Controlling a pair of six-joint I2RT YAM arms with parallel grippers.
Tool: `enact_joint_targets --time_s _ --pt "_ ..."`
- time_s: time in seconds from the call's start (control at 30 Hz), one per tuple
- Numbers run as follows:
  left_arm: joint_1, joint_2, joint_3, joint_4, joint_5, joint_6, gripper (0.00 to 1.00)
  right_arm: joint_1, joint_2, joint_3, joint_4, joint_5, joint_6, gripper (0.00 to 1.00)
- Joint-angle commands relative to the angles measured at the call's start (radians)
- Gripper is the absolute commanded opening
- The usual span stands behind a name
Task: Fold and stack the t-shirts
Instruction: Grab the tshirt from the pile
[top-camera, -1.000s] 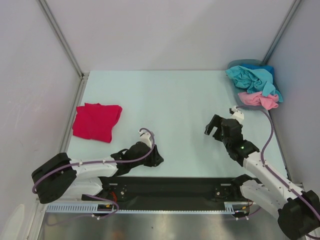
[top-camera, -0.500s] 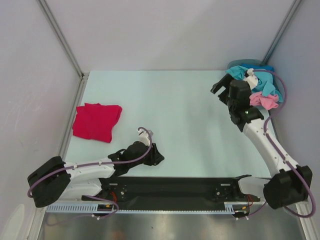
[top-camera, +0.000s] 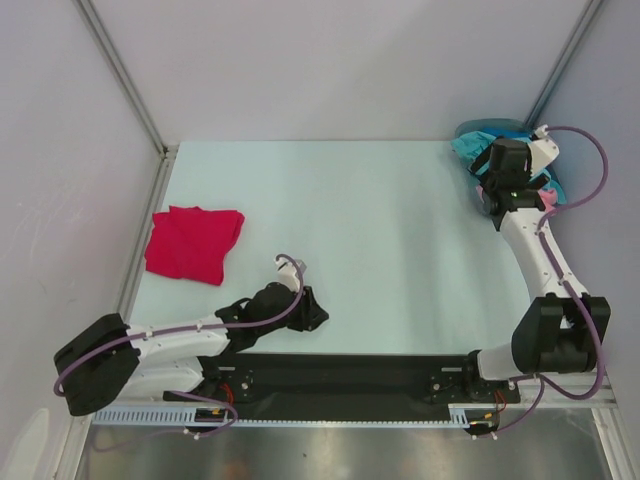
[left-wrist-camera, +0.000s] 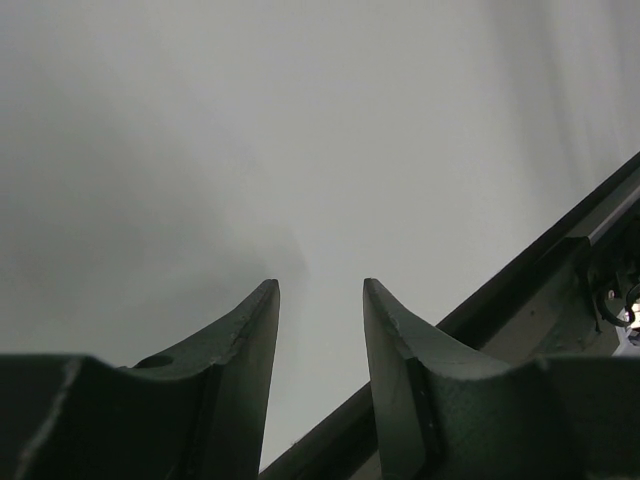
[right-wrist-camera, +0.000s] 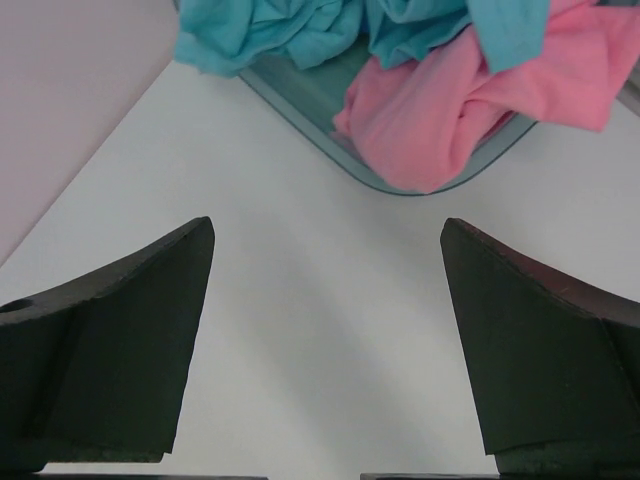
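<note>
2 hands are in your view, neither carrying cloth. Your left hand (top-camera: 308, 312) lies low by the near edge of the desk (top-camera: 380, 220); its fingers stand part-way apart with nothing between them. Further in, on the left side, the red t-shirt (top-camera: 193, 243) rests folded and flat on the desk, well apart from both hands. At the far right corner your right hand (right-wrist-camera: 325, 232) hangs just before the bin (right-wrist-camera: 310, 95), spread wide and empty. Inside the bin, the pink t-shirt (right-wrist-camera: 470, 100) and the teal t-shirt (right-wrist-camera: 270, 25) lie crumpled together, the pink nearer the rim.
</note>
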Motion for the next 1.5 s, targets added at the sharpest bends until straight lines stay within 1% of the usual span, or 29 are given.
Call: enact_joint_targets --time_s 0.0,0.03,0.23,0.33,0.37,0.5,0.67,0.73,0.77,0.87,0.97,1.03,1.2,1.47 --pt "-0.006 0.019 0.022 0.046 0.025 0.023 0.44 -0.039 0.002 -0.037 0.053 0.035 -0.033 1.00" --pt "-0.006 0.022 0.023 0.048 0.028 0.023 0.45 -0.060 0.003 -0.066 0.067 0.030 -0.054 1.00" --pt "-0.006 0.024 0.023 0.049 0.031 0.027 0.45 -0.154 0.050 -0.105 0.110 -0.031 -0.068 1.00" --pt "-0.006 0.027 0.019 0.060 0.048 0.017 0.45 -0.180 0.089 -0.105 0.125 -0.028 -0.088 1.00" --pt "-0.006 0.025 0.018 0.068 0.050 0.016 0.45 -0.207 0.097 -0.102 0.124 -0.029 -0.090 1.00" --pt "-0.006 0.013 0.001 0.072 0.040 0.014 0.44 -0.266 0.135 -0.097 0.124 -0.057 -0.067 1.00" --pt "-0.006 0.027 0.000 0.078 0.048 0.019 0.45 -0.275 0.175 -0.068 0.127 -0.066 -0.074 1.00" --pt "-0.006 0.030 0.004 0.080 0.051 0.020 0.45 -0.275 0.179 -0.065 0.134 -0.069 -0.080 0.95" --pt "-0.006 0.030 0.003 0.082 0.053 0.020 0.45 -0.275 0.179 -0.066 0.137 -0.072 -0.082 0.89" --pt "-0.006 0.027 0.001 0.086 0.053 0.019 0.45 -0.275 0.172 -0.091 0.166 -0.101 -0.083 0.85" --pt "-0.006 0.034 0.003 0.091 0.057 0.016 0.45 -0.277 0.144 -0.131 0.232 -0.152 -0.074 0.86" --pt "-0.006 0.039 0.006 0.094 0.060 0.013 0.45 -0.275 0.132 -0.143 0.248 -0.190 -0.064 0.87" --pt "-0.006 0.050 0.006 0.100 0.062 0.010 0.45 -0.275 0.130 -0.140 0.283 -0.258 -0.025 0.89" --pt "-0.006 0.076 0.003 0.121 0.065 0.008 0.45 -0.269 0.130 -0.093 0.292 -0.302 0.027 0.89"
